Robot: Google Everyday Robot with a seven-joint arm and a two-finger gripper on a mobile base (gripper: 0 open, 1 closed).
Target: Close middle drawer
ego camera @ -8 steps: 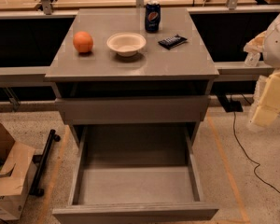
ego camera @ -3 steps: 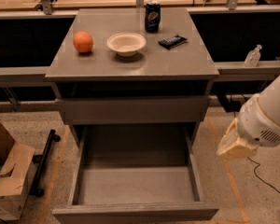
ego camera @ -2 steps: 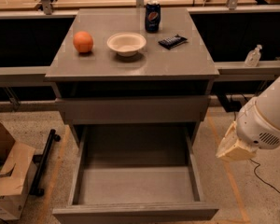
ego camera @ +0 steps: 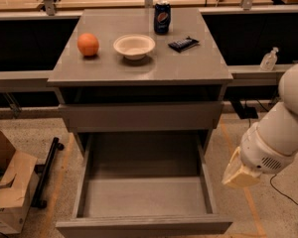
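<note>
The middle drawer (ego camera: 144, 226) is a wide grey box with a low plain front, pulled far out of the grey cabinet (ego camera: 139, 71). Its inside is bare. Above it sits a grey drawer with a taller front (ego camera: 139, 116), nearly flush with the cabinet. My gripper (ego camera: 240, 173) hangs at the end of the white arm (ego camera: 278, 133), just right of the open drawer's right side wall and near its front corner. It is apart from the drawer.
On the cabinet top stand an orange (ego camera: 88, 44), a white bowl (ego camera: 134, 45), a blue soda can (ego camera: 162, 17) and a dark snack bar (ego camera: 183, 43). A cardboard box (ego camera: 10, 187) and a black bar (ego camera: 45, 172) lie on the floor at left. A bottle (ego camera: 268, 59) stands on a ledge at right.
My arm has come down from the upper right and moved left, closer to the open drawer's right side. The drawer has not moved.
</note>
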